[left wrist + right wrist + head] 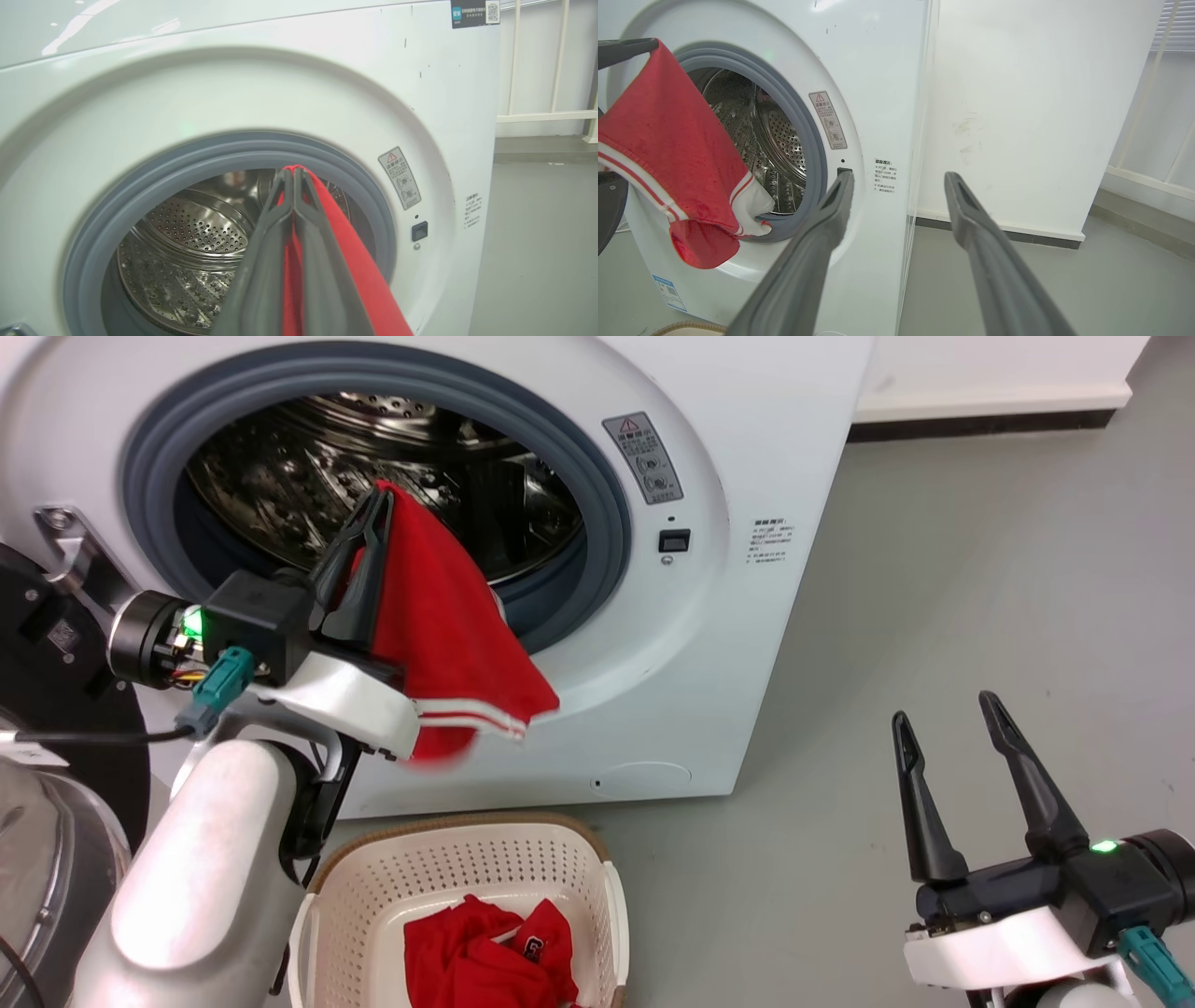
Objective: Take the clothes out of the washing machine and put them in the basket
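1. Left gripper (381, 506): two long dark fingers pressed together, clamped on the top fold of a bright red soft fabric garment with white stripes and white trim (448, 616).
2. Left wrist view: red cloth is sandwiched between the shut fingers and runs down along their right side.
3. Striped garment hangs from the fingertips in front of the open mouth of the large white front-loading washing machine (728, 616). Its striped hem drops across the lower right of the grey rubber door ring (611, 537). Shiny perforated steel drum (280, 457) is behind it.
4. Low cream plastic perforated laundry basket with brown woven-look rim (448, 824) sits on the grey floor (934, 569) just in front of the machine, below the hanging garment.
5. Crumpled red garment with a small dark printed patch (485, 957) lies inside the basket.
6. Right gripper (943, 709): fingers spread wide apart, gripping nothing, touching nothing, above the floor well right of the basket.
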Controlling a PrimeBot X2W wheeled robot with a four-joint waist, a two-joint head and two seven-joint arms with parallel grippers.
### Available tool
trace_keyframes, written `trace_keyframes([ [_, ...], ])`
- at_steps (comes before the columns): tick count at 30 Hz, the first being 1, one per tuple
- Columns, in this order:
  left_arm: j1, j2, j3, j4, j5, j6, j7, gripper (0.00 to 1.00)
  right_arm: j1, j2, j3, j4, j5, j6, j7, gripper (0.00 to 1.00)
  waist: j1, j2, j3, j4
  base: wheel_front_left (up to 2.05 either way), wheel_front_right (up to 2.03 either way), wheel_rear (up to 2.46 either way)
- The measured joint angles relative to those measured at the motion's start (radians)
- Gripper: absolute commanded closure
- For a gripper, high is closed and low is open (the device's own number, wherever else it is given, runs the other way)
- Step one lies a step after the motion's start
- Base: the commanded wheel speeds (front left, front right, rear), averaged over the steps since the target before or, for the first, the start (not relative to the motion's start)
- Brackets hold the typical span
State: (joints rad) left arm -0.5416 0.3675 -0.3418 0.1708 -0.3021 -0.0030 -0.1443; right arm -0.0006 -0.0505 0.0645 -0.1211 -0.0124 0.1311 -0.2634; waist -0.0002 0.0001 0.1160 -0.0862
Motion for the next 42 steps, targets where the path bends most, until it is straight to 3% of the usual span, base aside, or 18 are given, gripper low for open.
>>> trace_keyframes([
  [9, 0.063, 0.039, 0.002, -0.251, 0.008, 0.040, 0.080, 1.00, 0.028, 0.000, 0.005, 0.006, -0.005, 0.000, 0.000, 0.00, 0.0000, 0.0000, -0.054, 0.013, 0.00, 0.00, 0.00],
  [19, 0.128, 0.058, -0.006, -0.400, 0.015, 0.072, 0.128, 1.00, 0.045, 0.000, 0.009, 0.010, -0.005, 0.000, 0.000, 0.00, 0.0001, 0.0000, -0.074, 0.015, 0.00, 0.00, 0.00],
  [32, 0.284, 0.054, -0.062, -0.364, -0.011, 0.080, 0.119, 1.00, 0.031, 0.000, -0.005, 0.000, -0.016, 0.000, 0.000, 0.00, 0.0003, 0.0000, -0.006, 0.020, 0.00, 0.00, 0.00],
  [42, 0.314, 0.016, -0.135, -0.180, -0.035, 0.025, 0.072, 1.00, -0.048, 0.000, -0.016, -0.024, -0.030, 0.000, 0.000, 0.00, 0.0003, 0.0000, 0.121, 0.032, 0.00, 0.00, 0.00],
])
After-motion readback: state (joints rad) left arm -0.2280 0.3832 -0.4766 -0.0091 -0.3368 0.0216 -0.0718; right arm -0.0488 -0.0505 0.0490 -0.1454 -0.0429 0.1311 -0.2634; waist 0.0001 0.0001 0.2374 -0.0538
